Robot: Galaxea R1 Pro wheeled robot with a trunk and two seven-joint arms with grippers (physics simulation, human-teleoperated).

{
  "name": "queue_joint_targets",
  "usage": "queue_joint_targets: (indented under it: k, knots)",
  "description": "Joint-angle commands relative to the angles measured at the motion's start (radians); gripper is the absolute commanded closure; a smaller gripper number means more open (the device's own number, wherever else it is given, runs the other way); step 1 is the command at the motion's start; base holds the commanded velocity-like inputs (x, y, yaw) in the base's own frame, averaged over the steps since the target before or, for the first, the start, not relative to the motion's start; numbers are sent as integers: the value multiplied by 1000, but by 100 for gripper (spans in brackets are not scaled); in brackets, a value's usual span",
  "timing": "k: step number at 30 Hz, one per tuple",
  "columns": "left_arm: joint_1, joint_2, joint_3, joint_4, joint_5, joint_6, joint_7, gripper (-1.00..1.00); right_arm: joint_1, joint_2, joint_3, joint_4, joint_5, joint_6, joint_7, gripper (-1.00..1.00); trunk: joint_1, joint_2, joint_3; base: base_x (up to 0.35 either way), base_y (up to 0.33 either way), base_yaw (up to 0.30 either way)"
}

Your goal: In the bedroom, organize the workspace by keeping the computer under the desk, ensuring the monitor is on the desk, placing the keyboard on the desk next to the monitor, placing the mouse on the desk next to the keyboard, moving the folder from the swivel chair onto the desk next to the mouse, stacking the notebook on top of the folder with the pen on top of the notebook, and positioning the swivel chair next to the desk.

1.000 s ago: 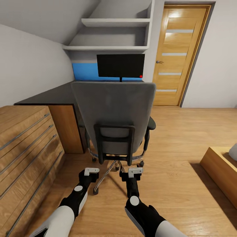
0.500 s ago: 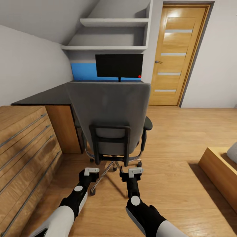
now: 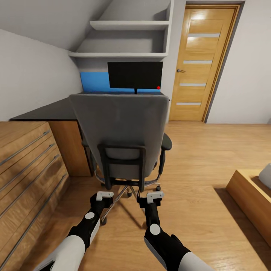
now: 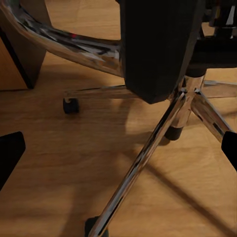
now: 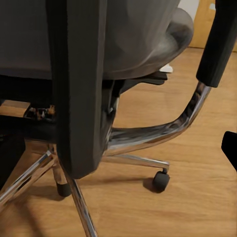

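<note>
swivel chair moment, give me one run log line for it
swivel chair: back toward robot, facing desk | monitor: on desk | left pincer: open, empty | right pincer: open, empty

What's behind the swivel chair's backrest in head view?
Behind the swivel chair stands the dark desk, with the monitor rising above the backrest. The backrest covers the desk's middle and the seat, so keyboard, mouse and folder cannot be seen.

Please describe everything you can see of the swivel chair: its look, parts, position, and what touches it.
The swivel chair stands upright on the wooden floor, its back toward the robot, facing the desk. It has a tall grey backrest that looks like fabric, a black rear frame, black armrests, and a shiny chrome star base on small black casters. Only the floor touches it; both grippers hang short of it. Its seat top is hidden.
</note>
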Motion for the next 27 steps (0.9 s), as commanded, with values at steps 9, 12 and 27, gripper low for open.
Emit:
queue_joint_targets:
  k: [9, 12, 27]
  knots:
    - [-1, -1, 8, 0, -10, -4, -2, -100, -1, 1, 7, 1, -12, -6, -5, -100, 0, 0, -1, 186, -1, 0]
    - [-1, -1, 8, 0, -10, -4, -1, -100, -1, 1, 7, 2, -12, -6, -5, -100, 0, 0, -1, 27, 0, 0]
    - [-1, -1, 8, 0, -10, -6, -1, -100, -1, 1, 7, 2, -11, -6, -4, -100, 0, 0, -1, 166, 0, 0]
